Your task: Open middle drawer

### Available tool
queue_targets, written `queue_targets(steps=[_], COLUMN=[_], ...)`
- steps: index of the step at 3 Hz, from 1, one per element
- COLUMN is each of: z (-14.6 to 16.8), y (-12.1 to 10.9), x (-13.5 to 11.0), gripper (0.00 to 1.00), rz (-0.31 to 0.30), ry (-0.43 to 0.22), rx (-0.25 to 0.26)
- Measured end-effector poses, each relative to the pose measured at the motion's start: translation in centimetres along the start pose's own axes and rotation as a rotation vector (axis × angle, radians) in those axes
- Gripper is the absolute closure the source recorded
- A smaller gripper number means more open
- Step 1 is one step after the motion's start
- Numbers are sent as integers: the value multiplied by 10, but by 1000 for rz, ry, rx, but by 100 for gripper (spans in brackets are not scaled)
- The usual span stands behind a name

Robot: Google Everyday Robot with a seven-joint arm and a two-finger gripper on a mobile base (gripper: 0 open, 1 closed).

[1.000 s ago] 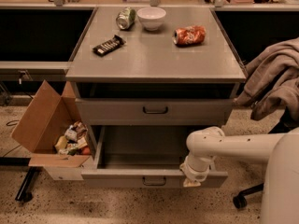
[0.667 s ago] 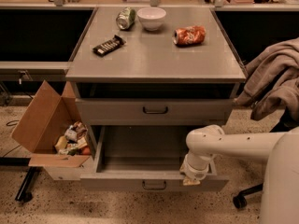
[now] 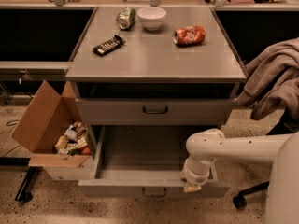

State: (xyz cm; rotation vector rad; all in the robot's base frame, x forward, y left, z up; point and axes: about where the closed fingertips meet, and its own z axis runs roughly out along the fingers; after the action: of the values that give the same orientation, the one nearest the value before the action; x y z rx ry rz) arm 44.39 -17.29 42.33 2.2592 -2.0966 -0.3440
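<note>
The middle drawer (image 3: 140,186) is a grey metal drawer, pulled far out of the cabinet toward me. Its inside shows nothing in it. Its small dark loop handle (image 3: 154,192) sits at the centre of the front. My gripper (image 3: 192,185) hangs from the white arm (image 3: 233,148) at the drawer's front edge, to the right of the handle and touching or just above the rim. Above it, a shorter grey drawer front (image 3: 117,111) with its own handle (image 3: 155,109) sits just under the tabletop. Any drawer below the open one is hidden.
The cabinet top (image 3: 154,55) carries a green can (image 3: 125,18), a white bowl (image 3: 152,17), an orange can (image 3: 189,35) and a dark snack bar (image 3: 109,45). An open cardboard box of scraps (image 3: 46,120) stands left of the drawer. A chair draped with grey cloth (image 3: 275,83) stands right.
The open drawer front and my gripper have come slightly further toward the camera. The things on the cabinet top have not moved.
</note>
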Motion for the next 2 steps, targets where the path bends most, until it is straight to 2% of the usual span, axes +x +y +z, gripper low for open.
queue_targets(steps=[1,2], z=[0,0], y=[0,0], x=[0,0], gripper=[81,50], rz=[0,0], ry=[0,0], rx=[0,0])
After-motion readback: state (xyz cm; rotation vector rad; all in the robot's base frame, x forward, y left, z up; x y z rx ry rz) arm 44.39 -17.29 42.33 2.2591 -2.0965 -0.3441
